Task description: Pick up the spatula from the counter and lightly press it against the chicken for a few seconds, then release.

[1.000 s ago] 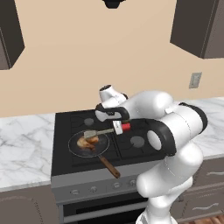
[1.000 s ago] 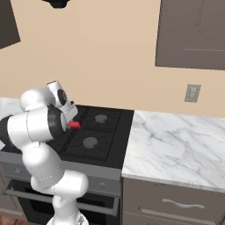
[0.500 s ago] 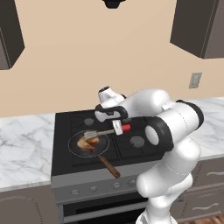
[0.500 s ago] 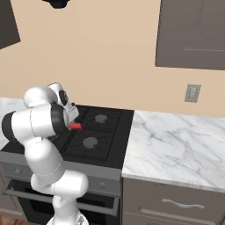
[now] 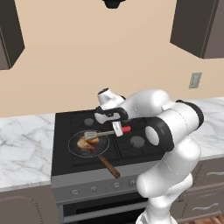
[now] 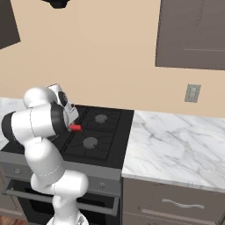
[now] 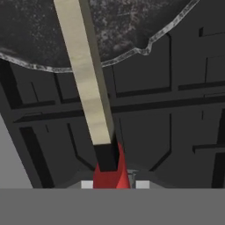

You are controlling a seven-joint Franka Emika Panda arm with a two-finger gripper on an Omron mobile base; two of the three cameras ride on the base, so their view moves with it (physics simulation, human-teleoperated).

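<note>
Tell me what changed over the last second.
The arm's elbow swayed slightly sideways and the hand dipped a little; nothing was taken hold of or let go. The hand stays shut on the spatula near its red handle end, and the blade still lies over the chicken in the pan, which has not shifted.

Seen along the hand, the spatula [image 7: 85, 79] rises pale from its red handle [image 7: 107, 178] at bottom centre toward the upper left, crossing the rim of a dark pan [image 7: 132, 26] above black stove grates [image 7: 176, 114].
</note>
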